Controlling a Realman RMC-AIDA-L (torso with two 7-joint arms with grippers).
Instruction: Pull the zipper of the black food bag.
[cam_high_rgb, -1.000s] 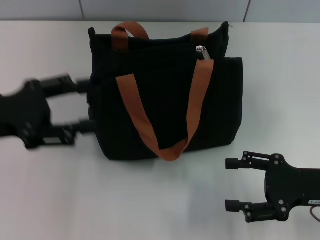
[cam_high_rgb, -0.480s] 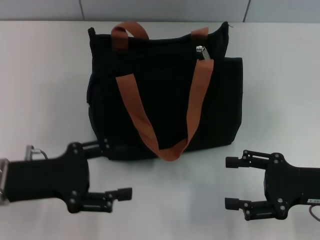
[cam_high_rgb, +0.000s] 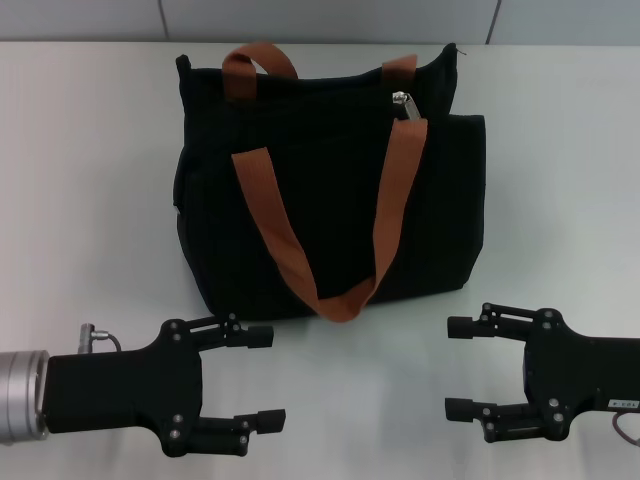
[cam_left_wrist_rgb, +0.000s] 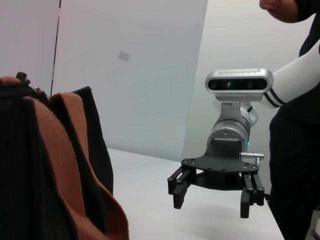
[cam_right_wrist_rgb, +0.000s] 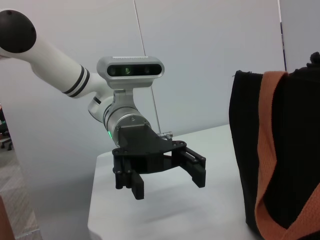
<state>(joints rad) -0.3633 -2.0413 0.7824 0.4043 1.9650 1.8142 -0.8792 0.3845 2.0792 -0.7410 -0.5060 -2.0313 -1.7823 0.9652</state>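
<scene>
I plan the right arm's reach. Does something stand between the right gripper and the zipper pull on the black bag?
Partly. The right gripper is open, low in front of the black food bag. The zipper sits at the top edge, directly above the orange strap. From above, nothing covers it.

Matt cloth bag (cam_high_rgb: 330, 210) (shiny metal zipper (cam_high_rgb: 403, 103)).

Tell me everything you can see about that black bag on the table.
The bag is a boxy tote of black fabric standing upright on the white table. Two wide orange-brown straps are sewn on: one droops down the front in a long loop, the other arches over the top at the back. A small silver zipper sits near the top edge, toward the robot's right. Nothing touches the bag; the left gripper and right gripper, both open, hang apart from it, nearer the robot.
</scene>
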